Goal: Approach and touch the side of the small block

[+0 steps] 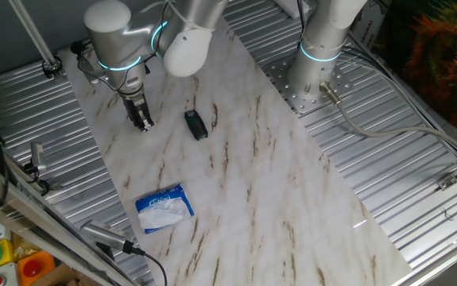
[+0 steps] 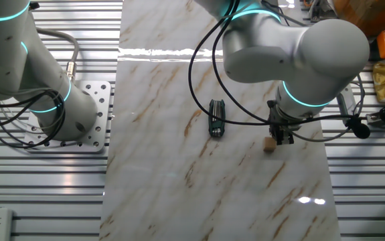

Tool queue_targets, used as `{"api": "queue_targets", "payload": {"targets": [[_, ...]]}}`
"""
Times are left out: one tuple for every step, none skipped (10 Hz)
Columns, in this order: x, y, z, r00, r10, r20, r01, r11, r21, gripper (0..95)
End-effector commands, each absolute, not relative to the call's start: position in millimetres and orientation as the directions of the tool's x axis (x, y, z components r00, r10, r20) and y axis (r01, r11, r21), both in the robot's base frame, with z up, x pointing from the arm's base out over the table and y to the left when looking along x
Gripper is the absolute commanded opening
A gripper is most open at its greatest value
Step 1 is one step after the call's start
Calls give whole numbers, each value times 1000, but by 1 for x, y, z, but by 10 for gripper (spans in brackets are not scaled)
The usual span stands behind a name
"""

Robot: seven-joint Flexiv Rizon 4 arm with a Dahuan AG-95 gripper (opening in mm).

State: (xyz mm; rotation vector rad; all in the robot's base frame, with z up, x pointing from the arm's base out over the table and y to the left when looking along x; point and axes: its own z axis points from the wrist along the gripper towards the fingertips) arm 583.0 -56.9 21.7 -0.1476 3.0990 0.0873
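The small block [image 2: 269,144] lies on the marble board [image 2: 179,187] near its edge, at about four o'clock from the black oblong object [image 2: 217,118] in the other fixed view. The gripper [image 2: 283,137] hangs low just beside it, at the block's two o'clock, fingertips seemingly at or almost at its side; whether they meet cannot be told. In one fixed view the gripper [image 1: 142,121] hides the block, and the blue-white packet [image 1: 164,208] lies well apart at six o'clock. The fingers are pressed together. The approach looks nearly complete; the next move likely calls for a slight, gentle sideways nudge so the block is not pushed away.
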Motion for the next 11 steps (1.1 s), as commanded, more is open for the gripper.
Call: {"api": "queue_targets", "payload": {"targets": [[583, -57, 22, -995, -96, -40, -98, 994, 54, 0], [583, -57, 21, -995, -95, -40, -97, 994, 54, 0], [583, -57, 21, -995, -92, -41, -95, 994, 53, 0], [583, -57, 21, -995, -91, -42, -94, 994, 52, 0], [583, -57, 20, -995, -92, -43, -94, 994, 51, 0], [583, -57, 19, -995, -93, -44, -95, 994, 50, 0], [583, -57, 19, -995, -94, -45, -96, 994, 50, 0], [583, -57, 19, -995, -93, -46, -95, 994, 49, 0], [583, -58, 18, -994, -95, -47, -97, 994, 49, 0], [583, -58, 18, -994, -97, -48, -100, 994, 50, 0], [583, -58, 18, -994, -98, -49, -100, 994, 49, 0]]}}
